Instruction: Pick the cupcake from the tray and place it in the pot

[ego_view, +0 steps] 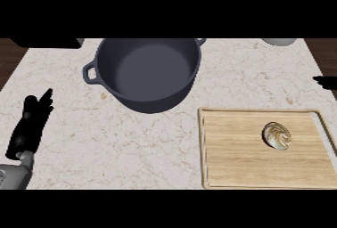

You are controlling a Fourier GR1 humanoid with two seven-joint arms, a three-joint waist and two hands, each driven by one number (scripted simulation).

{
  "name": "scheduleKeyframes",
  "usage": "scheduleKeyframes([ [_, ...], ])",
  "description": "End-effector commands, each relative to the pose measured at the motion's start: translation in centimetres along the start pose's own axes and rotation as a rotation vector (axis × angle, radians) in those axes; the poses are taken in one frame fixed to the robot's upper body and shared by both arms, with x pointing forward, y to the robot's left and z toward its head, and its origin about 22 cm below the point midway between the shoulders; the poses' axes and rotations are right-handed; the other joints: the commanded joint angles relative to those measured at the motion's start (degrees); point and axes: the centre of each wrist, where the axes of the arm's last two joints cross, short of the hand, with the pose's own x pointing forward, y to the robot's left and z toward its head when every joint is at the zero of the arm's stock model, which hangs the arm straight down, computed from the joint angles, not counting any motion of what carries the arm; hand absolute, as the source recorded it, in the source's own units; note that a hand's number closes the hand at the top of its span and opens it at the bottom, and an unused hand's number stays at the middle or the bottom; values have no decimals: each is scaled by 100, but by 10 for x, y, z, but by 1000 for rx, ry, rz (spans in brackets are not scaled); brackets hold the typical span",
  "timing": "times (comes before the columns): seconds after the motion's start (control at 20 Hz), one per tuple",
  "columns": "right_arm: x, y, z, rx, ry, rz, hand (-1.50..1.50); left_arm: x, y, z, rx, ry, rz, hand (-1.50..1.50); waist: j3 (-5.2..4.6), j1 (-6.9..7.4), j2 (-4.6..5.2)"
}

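The left hand (30, 127) lies nearest, at the lower left of the head view, resting on the pale table (118, 147) with its fingers straight and relaxed, holding nothing. Well apart from it, far off toward its right, the cupcake (277, 136) sits upright on the wooden tray (237, 169), untouched as far as I can judge. The dark pot (146, 71) stands ahead of the hand and a little to its right, and its inside shows nothing in it. So the task looks unstarted: the pick, the carry and the placing in the pot all remain. Of the right hand (326, 83) only a dark tip shows at the view's right edge, beyond the tray, and I cannot tell whether its fingers are spread or curled. A pale round object (279, 41) far beyond the tray is cut off by the top band, and the tray's right rim runs out of view
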Motion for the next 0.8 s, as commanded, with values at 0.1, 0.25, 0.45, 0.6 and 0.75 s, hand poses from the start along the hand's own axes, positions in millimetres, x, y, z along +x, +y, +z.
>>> scheduleKeyframes([
  [0.1,-20,10,-12,145,-71,-82,-150,-4,-4,9,-10,-3,2,0,0,9,-8],
  [0.25,-20,20,-22,163,-69,-36,-150,-4,11,4,-15,15,-10,0,-5,-65,-25],
  [0.45,-29,48,-56,194,-52,-34,-150,9,9,0,12,2,3,0,-4,-59,-22],
  [0.6,-47,48,-45,150,-70,-54,-150,-16,10,3,-5,13,2,0,-2,-34,-5],
  [0.75,-44,59,-62,158,-79,-38,-150,-10,3,14,-6,13,21,0,-3,-46,-30],
])
